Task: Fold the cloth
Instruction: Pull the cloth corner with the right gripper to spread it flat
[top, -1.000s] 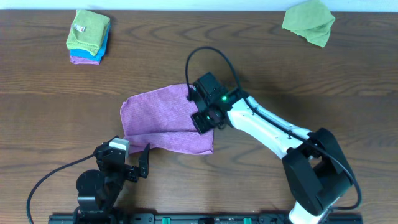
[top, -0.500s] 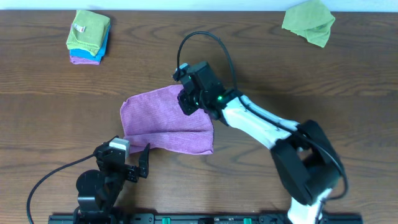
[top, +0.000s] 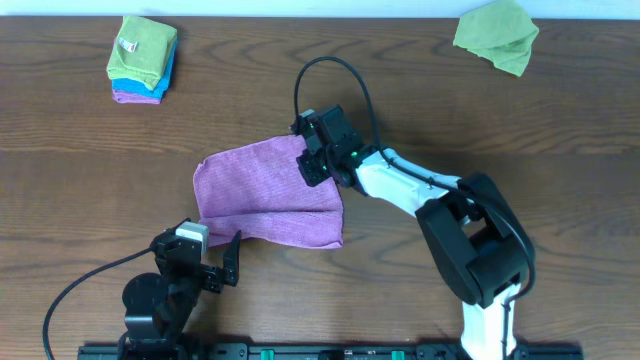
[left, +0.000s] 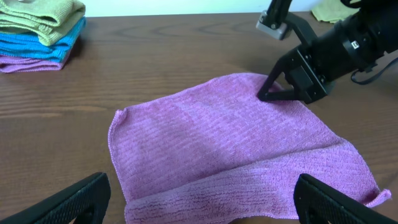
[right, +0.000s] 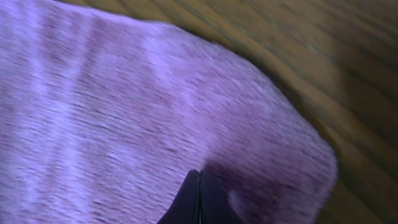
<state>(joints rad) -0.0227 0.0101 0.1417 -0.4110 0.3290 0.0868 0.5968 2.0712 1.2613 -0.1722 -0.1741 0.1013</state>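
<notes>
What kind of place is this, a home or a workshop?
Probably a robot test bench, not a home: a wooden table, a left arm and a right arm mounted at its near edge, and a stack of folded cloths.

Cloth (right: 124, 112) blurred, cropped by right-wrist frame edges.

The closed right tool (left: 266, 95) touches the lilac cloth (left: 230, 146) at its far corner.

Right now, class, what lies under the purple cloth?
Wooden table shows all round the cloth, and its near edge looks doubled over itself. Anything beneath is covered and cannot be seen.
</notes>
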